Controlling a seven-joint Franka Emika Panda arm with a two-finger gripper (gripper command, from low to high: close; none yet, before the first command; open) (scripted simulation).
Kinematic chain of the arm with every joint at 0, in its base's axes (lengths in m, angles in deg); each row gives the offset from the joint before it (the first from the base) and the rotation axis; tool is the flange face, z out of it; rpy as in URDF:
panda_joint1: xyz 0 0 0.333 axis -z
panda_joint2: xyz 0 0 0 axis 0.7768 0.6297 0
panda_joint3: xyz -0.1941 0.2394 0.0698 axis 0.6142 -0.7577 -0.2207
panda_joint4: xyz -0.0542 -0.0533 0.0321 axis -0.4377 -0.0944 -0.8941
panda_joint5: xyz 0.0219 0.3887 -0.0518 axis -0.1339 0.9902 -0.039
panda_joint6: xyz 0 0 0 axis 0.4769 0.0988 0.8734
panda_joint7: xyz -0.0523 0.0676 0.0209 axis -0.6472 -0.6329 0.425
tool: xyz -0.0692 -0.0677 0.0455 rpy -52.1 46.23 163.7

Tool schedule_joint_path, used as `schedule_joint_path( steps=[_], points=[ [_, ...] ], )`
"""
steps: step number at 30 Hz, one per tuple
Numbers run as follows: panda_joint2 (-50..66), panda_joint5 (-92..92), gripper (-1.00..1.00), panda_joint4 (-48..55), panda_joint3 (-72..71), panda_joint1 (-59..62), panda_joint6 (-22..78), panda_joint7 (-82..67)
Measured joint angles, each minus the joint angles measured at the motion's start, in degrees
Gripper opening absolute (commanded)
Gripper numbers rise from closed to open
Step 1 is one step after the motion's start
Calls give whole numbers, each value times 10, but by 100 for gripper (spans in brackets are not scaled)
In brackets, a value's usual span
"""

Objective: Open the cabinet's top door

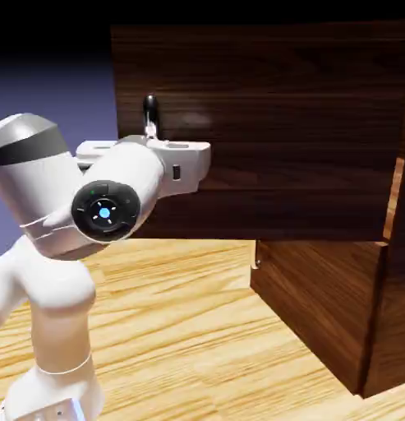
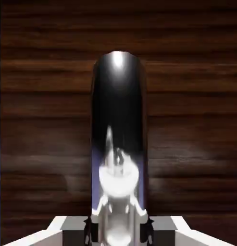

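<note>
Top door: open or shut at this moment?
Open. The top door stands swung out from the cabinet, its panel overhanging the table, with the pincer shut on its handle.

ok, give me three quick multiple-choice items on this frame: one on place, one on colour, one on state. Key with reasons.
1. Where is the claw?
A. On the top door's handle
B. Flat on the table
C. At the lower door

2. What colour is the table?
A. Grey metal
B. Light yellowish wood
C. White

3. How does the top door stand?
A. Flush shut
B. Lying on the table
C. Swung out from the cabinet

Key:
1 A: the claw sits on the handle, whose bar fills the hand view between the fingertips.
2 B: the table shows pale wood grain, far lighter than the cabinet.
3 C: the top door overhangs the table, well clear of the cabinet's front corner.
</note>
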Motion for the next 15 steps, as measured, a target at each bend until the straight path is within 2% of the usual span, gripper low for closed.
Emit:
schedule_joint_path(
  steps=[15],
  points=[
    [38, -57, -100, 311, 96, -213, 279, 27]
  ],
)
